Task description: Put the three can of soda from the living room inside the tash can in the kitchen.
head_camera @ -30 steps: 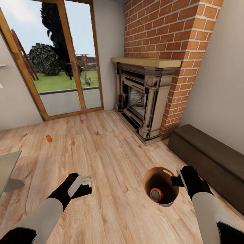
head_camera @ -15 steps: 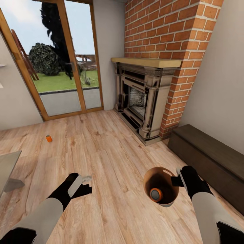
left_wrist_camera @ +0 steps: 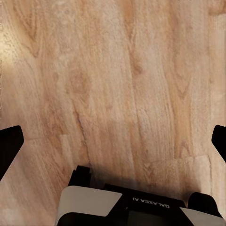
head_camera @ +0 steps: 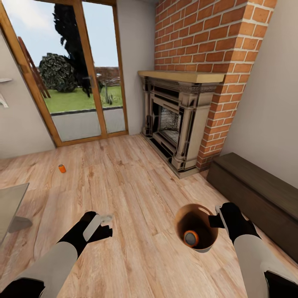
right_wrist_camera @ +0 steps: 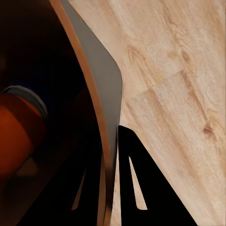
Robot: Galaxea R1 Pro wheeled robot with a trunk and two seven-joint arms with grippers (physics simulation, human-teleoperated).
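In the head view my right gripper [head_camera: 217, 219] is shut on the rim of the copper-brown tash can [head_camera: 184, 215], held low over the wooden floor. One orange can of soda [head_camera: 191, 238] lies inside it. The right wrist view shows the bin's wall [right_wrist_camera: 101, 80] pinched between the dark fingers [right_wrist_camera: 141, 183], with the same can of soda [right_wrist_camera: 19, 125] beside it in the dark inside. A second can of soda [head_camera: 61, 168] stands on the floor at the far left, well ahead of my left gripper [head_camera: 105, 222]. That left gripper [left_wrist_camera: 113, 141] is open with nothing in it, above bare floorboards.
This is the living room. A red-brick fireplace [head_camera: 178, 120] stands ahead on the right, with a low dark bench [head_camera: 256, 194] along the right wall. Wood-framed glass doors [head_camera: 78, 74] are at the back left. A glass table corner [head_camera: 10, 203] juts in at the left edge.
The whole picture has shifted slightly, so the camera has moved a little. Both arms, the bin and the can inside it keep their places in the picture.
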